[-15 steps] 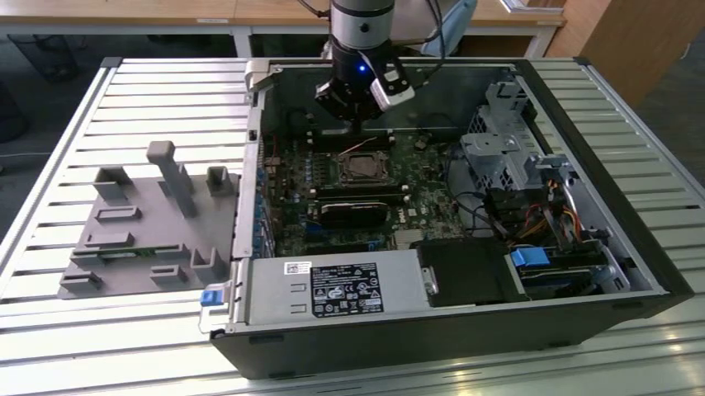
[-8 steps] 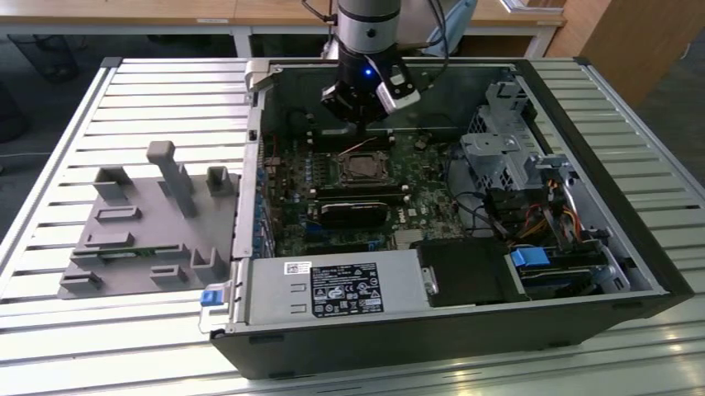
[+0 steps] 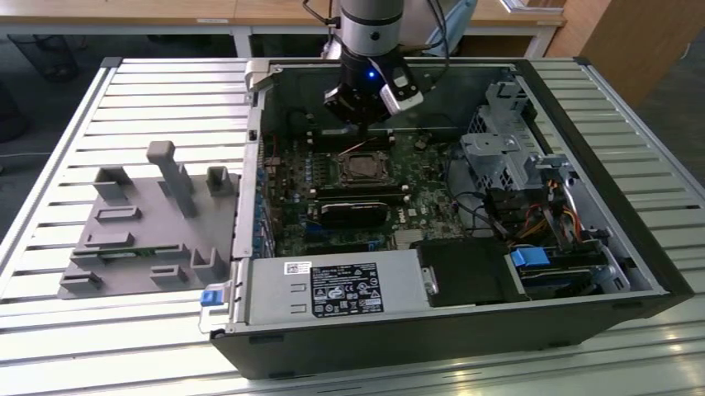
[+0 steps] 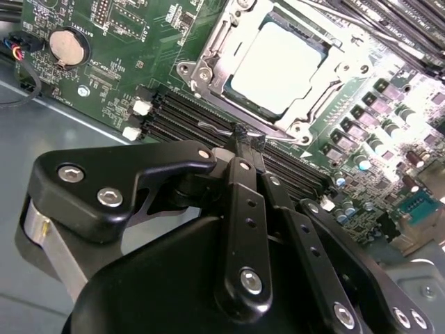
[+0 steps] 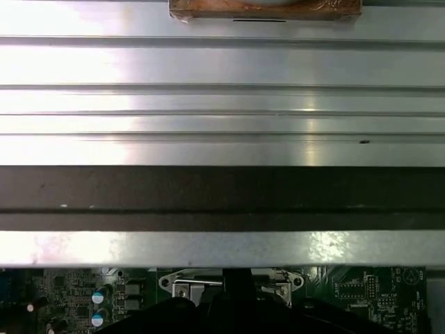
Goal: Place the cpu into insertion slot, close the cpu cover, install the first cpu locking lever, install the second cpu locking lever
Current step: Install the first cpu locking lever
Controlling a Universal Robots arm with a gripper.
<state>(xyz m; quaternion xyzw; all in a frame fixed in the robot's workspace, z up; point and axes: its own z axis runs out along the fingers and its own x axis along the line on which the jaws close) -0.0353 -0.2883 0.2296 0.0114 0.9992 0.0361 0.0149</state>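
Note:
The cpu (image 4: 281, 66), a flat square with a pale silver top, lies in the socket on the green motherboard. The cpu cover (image 4: 208, 52), a silvery frame with a window, lies flat around it. My gripper (image 4: 249, 139) hangs just short of the socket's near edge, its two black fingers (image 4: 240, 181) pressed together with nothing between them. A thin silver lever end (image 4: 208, 128) lies over the memory slots right by the fingertips. In the exterior view my gripper (image 3: 369, 115) stands inside the open case just behind the socket (image 3: 361, 169). The first wrist view shows the socket's edge (image 5: 188, 282).
The black computer case (image 3: 617, 206) lies open on a slatted metal table (image 3: 165, 99). A grey fixture block (image 3: 154, 223) with upright pegs stands at the exterior view's left. The power supply (image 3: 330, 289), drive cages (image 3: 507, 157) and cables lie away from the socket. A coin battery (image 4: 67, 46) sits on the board.

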